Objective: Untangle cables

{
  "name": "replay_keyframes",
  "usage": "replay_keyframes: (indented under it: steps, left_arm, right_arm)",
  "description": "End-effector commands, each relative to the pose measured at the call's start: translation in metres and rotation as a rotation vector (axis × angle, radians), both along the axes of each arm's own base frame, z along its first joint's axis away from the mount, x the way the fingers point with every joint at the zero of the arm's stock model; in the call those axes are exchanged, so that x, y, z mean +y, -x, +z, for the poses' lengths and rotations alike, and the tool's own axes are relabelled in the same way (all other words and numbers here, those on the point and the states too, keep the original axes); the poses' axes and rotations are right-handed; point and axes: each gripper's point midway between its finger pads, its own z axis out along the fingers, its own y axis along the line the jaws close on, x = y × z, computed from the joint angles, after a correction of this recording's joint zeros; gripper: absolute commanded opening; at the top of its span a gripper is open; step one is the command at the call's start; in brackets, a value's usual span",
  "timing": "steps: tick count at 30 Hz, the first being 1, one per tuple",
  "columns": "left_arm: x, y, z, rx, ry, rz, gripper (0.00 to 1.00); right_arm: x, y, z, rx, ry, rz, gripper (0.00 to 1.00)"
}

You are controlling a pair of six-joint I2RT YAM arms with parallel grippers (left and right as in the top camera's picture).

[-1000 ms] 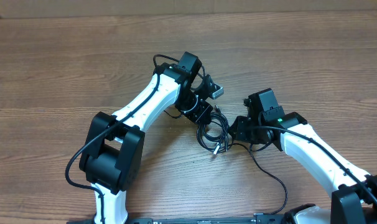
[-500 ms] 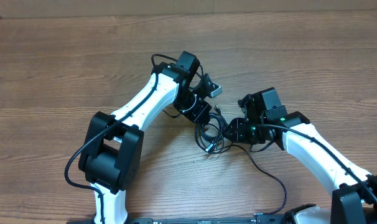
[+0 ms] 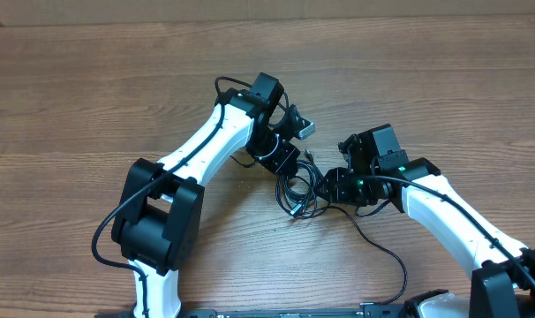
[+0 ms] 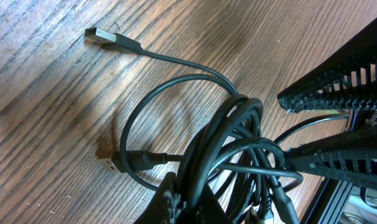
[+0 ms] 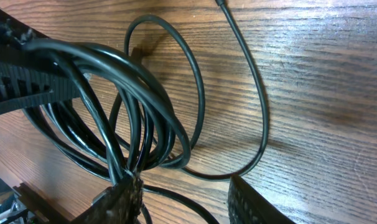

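Wooden table (image 3: 73, 88), tangled cables (image 4: 229, 121), left fingers (image 4: 170, 202) pinching them, right fingers (image 5: 254, 202) spread.

We see soft, even light on the brown wood-grain worktop (image 3: 91, 88). The thin black cables (image 4: 229, 121) cast faint, diffuse shadows and carry pale glints; wrist views blur at their lower edges.

Wood-grain table (image 3: 91, 88) carries a tangled coil of black cables (image 3: 298, 190). A USB plug (image 4: 111, 38) lies flat on the wood just outside the coil, and a second plug (image 4: 114, 163) lies beside it. A thin strand (image 3: 387, 252) trails from the coil toward the near edge, possibly one of them.
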Motion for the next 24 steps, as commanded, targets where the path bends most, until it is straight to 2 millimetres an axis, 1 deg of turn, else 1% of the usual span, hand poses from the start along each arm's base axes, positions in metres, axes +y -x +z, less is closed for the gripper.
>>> replay_keyframes:
  steps: [1,4,5,7,10,13,17,18,22,24]
  left_arm:
    - [-0.009,-0.004,0.022,-0.028,0.057,-0.001,0.04]
    - [-0.009,-0.004,0.022,-0.026,0.055,0.006,0.04]
    - [-0.009,-0.004,0.022,-0.026,0.054,0.006,0.04]
    - [-0.008,-0.005,0.021,-0.028,0.05,0.006,0.04]
    - [-0.008,-0.005,0.021,-0.03,0.05,0.007,0.04]
    - [-0.008,-0.006,0.021,-0.032,0.045,0.012,0.04]
    - [-0.002,-0.012,0.016,-0.039,-0.007,0.06,0.04]
    - [-0.002,-0.012,0.016,-0.041,-0.007,0.06,0.04]
    - [-0.002,-0.013,0.016,-0.045,-0.005,0.06,0.04]
    - [-0.003,-0.014,0.016,-0.048,-0.002,0.06,0.04]
  right_arm:
    - [0.009,-0.012,0.021,-0.052,-0.044,0.019,0.44]
    - [0.0,-0.014,0.022,-0.069,0.005,-0.003,0.46]
    - [-0.005,-0.014,0.019,-0.062,0.037,-0.024,0.47]
    - [-0.01,-0.01,0.016,-0.045,0.062,-0.031,0.48]
    - [-0.01,-0.01,0.016,-0.042,0.063,-0.031,0.47]
    - [-0.01,-0.011,0.017,-0.049,0.06,-0.031,0.48]
    - [-0.007,-0.012,0.02,-0.051,0.045,-0.025,0.48]
    - [-0.002,-0.01,0.023,-0.051,0.017,0.002,0.47]
    - [0.008,-0.003,0.028,-0.051,-0.041,0.068,0.43]
    - [0.01,-0.001,0.029,-0.044,-0.052,0.074,0.42]
